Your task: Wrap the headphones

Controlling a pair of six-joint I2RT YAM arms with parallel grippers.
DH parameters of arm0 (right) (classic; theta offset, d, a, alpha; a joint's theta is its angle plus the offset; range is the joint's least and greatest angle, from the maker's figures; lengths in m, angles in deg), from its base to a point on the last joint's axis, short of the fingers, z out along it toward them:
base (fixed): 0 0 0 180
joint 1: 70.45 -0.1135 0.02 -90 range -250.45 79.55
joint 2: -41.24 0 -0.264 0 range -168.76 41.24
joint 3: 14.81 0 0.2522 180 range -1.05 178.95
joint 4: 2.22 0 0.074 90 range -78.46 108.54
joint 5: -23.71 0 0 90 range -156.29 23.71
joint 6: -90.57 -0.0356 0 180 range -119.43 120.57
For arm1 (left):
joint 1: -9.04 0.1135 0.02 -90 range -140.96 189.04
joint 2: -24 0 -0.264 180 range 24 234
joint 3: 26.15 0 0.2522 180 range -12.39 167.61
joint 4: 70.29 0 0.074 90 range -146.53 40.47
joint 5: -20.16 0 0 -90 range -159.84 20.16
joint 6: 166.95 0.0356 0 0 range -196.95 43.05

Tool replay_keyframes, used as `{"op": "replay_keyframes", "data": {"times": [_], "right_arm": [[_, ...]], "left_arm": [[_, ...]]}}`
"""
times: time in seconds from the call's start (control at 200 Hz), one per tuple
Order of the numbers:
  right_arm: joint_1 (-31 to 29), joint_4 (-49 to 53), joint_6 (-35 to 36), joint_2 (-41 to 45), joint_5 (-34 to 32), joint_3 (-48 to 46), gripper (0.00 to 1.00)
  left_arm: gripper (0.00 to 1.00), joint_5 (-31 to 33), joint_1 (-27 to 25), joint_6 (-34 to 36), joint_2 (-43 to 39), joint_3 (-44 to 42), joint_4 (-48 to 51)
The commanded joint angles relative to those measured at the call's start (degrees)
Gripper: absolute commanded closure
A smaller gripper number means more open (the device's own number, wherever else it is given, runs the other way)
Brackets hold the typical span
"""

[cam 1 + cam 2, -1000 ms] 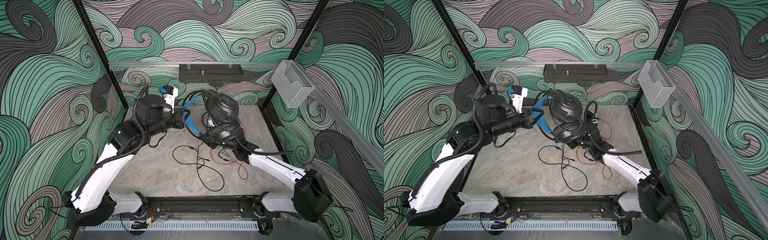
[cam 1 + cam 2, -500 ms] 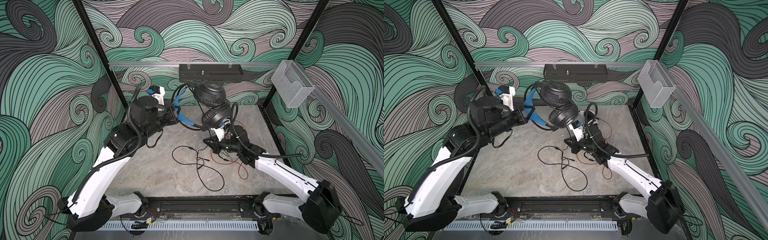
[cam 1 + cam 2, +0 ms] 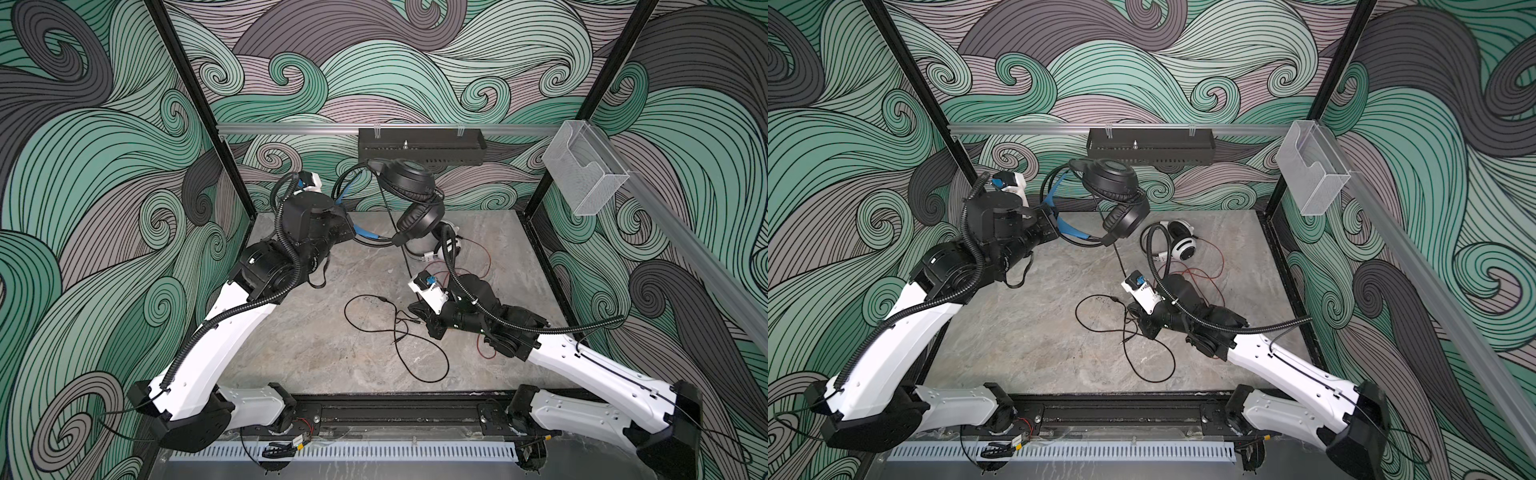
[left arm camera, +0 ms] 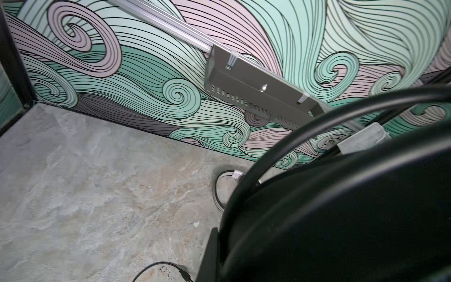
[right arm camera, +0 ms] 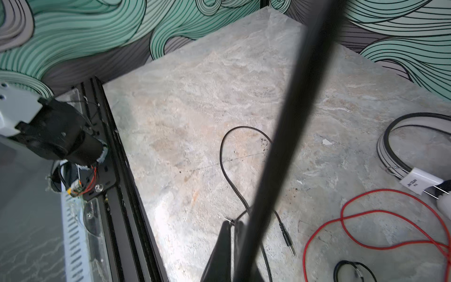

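Left gripper (image 3: pixel 1057 226) clamps the headband of the black headset (image 3: pixel 409 183), raised at 12 o'clock. Right gripper (image 3: pixel 420 312), low at centre, pinches its black cable (image 5: pixel 280 151). White headset (image 3: pixel 1179 245) lies at 1 o'clock; the table (image 3: pixel 291 345) lies bare toward 8.

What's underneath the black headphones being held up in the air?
Below the black headphones their black cable hangs to loops on the marble table. The white-and-black headset lies beside; in a top view they cover part of it.
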Motion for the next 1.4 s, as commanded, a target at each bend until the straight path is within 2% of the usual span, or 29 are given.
{"op": "replay_keyframes", "data": {"times": [0.0,0.14,0.275,0.435,0.585,0.71,0.841,1.001,1.161,1.301,1.396], "right_arm": [[-3.25,7.93,4.65,0.0,-7.32,4.18,1.0],[-7.03,12.05,6.84,-0.25,-11.48,8.48,1.0],[-11.4,16.38,9.74,-2.14,-18.12,12.76,1.0],[-14.4,19.56,11.56,-4.15,-20.88,17.85,1.0],[-15.27,22.35,12.35,-7.35,-23.2,24.86,1.0],[-15.19,23.13,14.88,-9.77,-25.46,30.33,1.0],[-14.85,23.76,17.8,-12.86,-27.35,36.03,1.0],[-14.15,24.68,21.11,-16.0,-27.38,40.93,1.0],[-14.19,26.38,25.55,-17.58,-31.78,43.9,1.0],[-14.14,26.74,29.06,-17.21,-34.97,45.45,1.0],[-14.18,26.38,28.72,-16.4,-33.25,46.08,1.0]], "left_arm": [[1.0,8.06,0.85,0.28,0.42,0.69,-4.71],[1.0,11.26,0.85,2.23,2.38,-0.5,-4.14],[1.0,13.89,0.67,3.32,4.05,-1.23,-2.88],[1.0,17.49,-0.67,6.85,6.01,-1.34,-2.23],[1.0,23.48,-4.39,14.63,7.66,-0.85,-2.25],[1.0,27.9,-6.92,22.44,6.79,-5.5,-5.62],[1.0,25.56,-7.21,29.04,3.5,-12.27,-10.32],[1.0,19.15,-7.74,37.0,1.22,-16.59,-11.65],[1.0,19.62,-8.05,41.29,0.75,-18.5,-8.76],[1.0,20.72,-8.08,41.46,-0.39,-19.78,-7.33],[1.0,19.84,-7.71,34.59,-0.08,-17.83,-3.46]]}}
